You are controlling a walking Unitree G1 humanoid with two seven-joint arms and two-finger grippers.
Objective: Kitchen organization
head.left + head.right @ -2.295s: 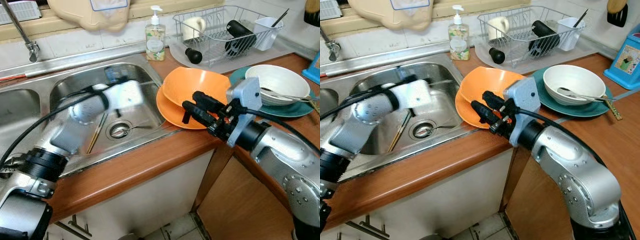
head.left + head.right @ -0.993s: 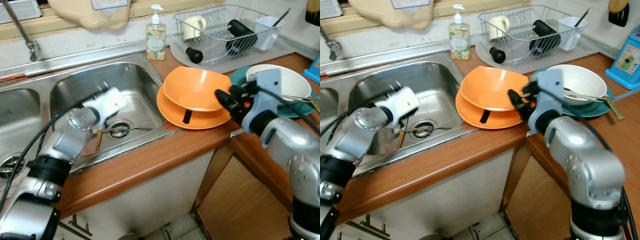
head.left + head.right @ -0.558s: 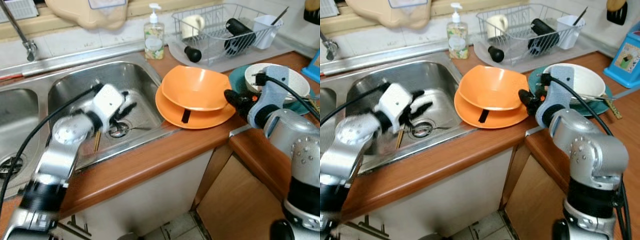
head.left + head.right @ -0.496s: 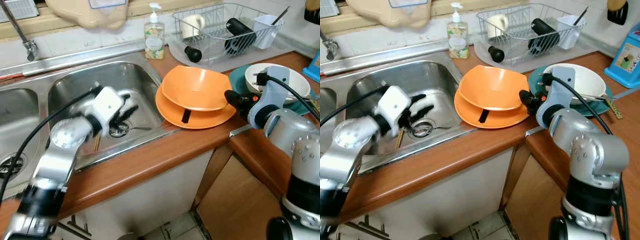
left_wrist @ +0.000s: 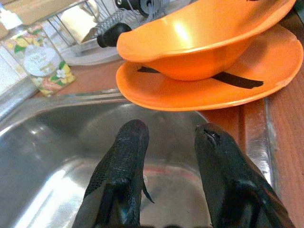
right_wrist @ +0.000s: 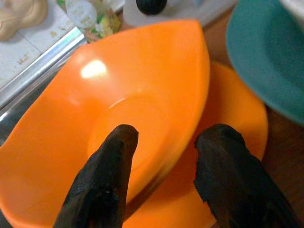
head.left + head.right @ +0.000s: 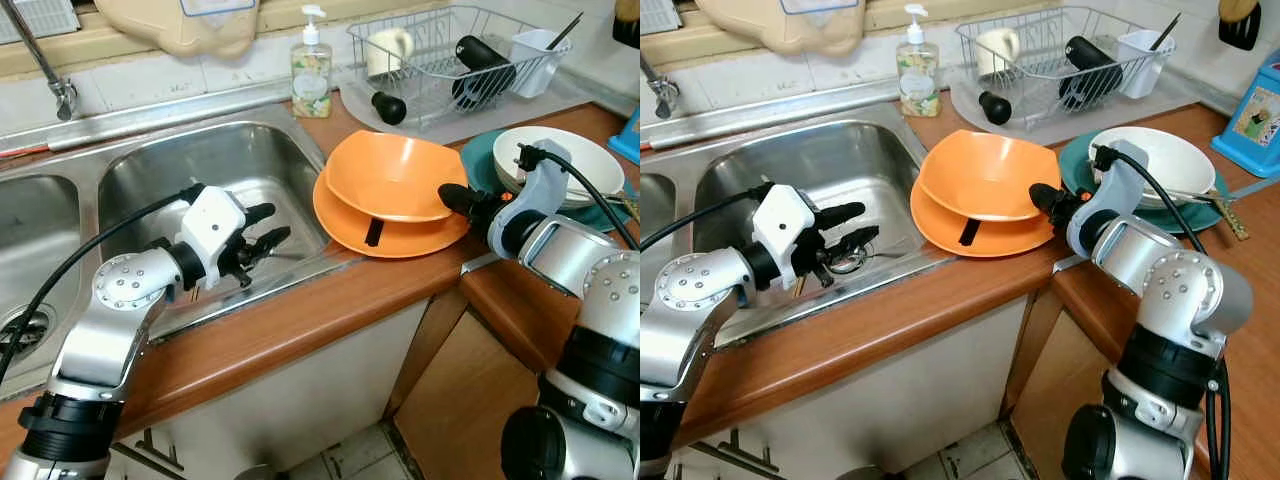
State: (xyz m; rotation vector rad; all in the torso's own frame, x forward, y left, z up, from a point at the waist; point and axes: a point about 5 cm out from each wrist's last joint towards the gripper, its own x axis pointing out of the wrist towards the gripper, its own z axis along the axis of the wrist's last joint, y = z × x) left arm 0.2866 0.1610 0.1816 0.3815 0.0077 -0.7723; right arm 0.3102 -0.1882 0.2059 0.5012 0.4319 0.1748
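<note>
The orange bowl (image 7: pixel 392 176) sits upright, mouth up, on the orange plate (image 7: pixel 390 232) on the bench (image 7: pixel 300 330) beside the sink (image 7: pixel 150 180). The right hand (image 6: pixel 164 142) is open, fingers straddling the bowl's near rim. The left hand (image 7: pixel 262 240), open and empty, is over the sink near the drain.

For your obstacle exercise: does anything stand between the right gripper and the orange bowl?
Nothing visible does. The right gripper is open right at the rim of the orange bowl, one finger over the inside, one outside, above the orange plate.
</note>
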